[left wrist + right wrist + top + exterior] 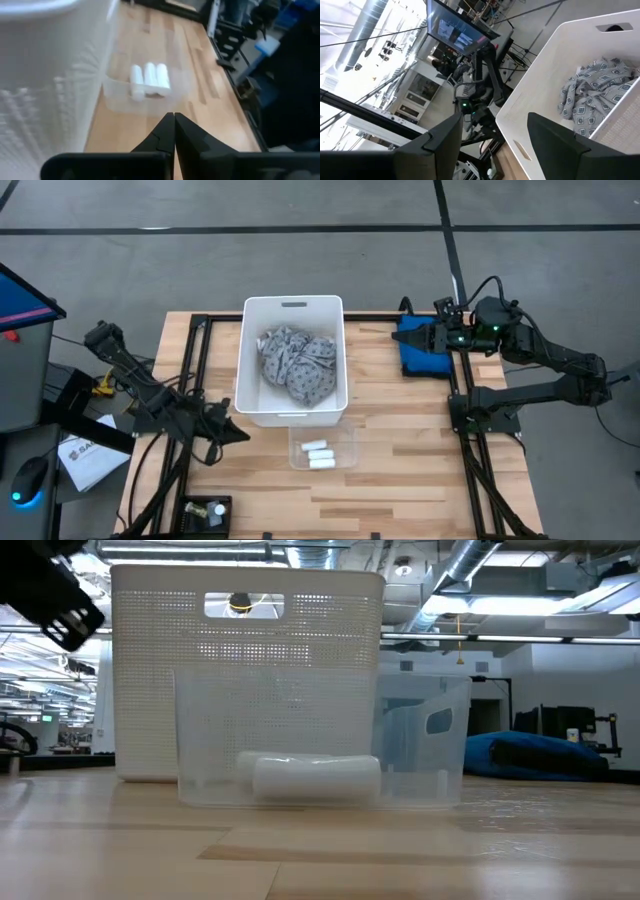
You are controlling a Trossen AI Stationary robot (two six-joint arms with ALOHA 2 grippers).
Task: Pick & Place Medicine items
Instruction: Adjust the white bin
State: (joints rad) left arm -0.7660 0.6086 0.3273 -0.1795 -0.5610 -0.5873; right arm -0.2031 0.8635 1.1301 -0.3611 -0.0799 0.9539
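Observation:
Three white finger-sized cylinders (318, 452) lie side by side on the floor of a small clear tub (322, 447), just in front of the white bin (293, 305). They also show in the left wrist view (149, 80), and one shows in the low view (315, 778). My left gripper (236, 432) is shut and empty, left of the tub, pointing toward it (174, 117). My right gripper (408, 337) is open and empty (492, 145). It hovers over the blue pouch (420, 358) at the table's far right and points toward the bin.
A grey patterned cloth (298, 362) lies crumpled in the white bin. A small dark tray (205, 510) with small items sits at the table's near left corner. Black frame rails (462, 400) run along both sides. Bare wood lies right of the tub.

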